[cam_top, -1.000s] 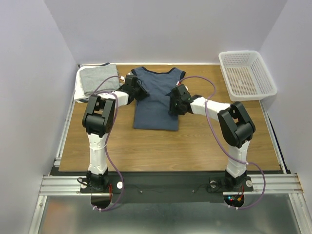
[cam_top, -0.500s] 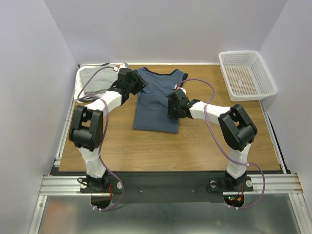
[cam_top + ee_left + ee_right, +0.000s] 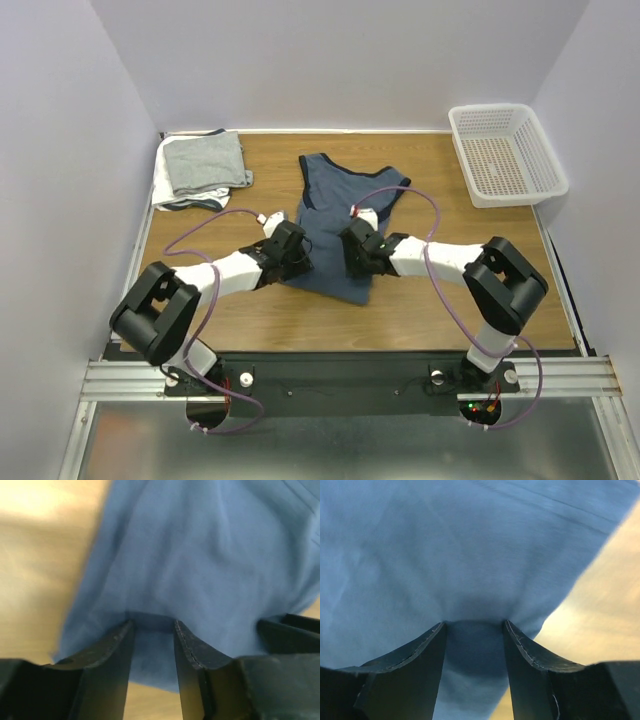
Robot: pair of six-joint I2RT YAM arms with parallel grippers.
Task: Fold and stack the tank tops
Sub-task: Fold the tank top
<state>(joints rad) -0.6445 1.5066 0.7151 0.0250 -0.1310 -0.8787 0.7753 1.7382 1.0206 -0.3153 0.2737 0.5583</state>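
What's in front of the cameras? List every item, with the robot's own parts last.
blue tank top: one, slate-blue with darker trim, table centre, near edge lying on the table
folded tank tops: one stack, grey on top of white, exact count unclear, far left corner
basket: one, white perforated plastic, far right corner
table: one, brown wood, beneath everything
left hand: one, black, part open over the blue tank top
right hand: one, black, part open over the blue tank top

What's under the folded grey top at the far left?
A white garment, only its near and left edges showing; the grey top covers the rest, so anything further beneath is hidden.
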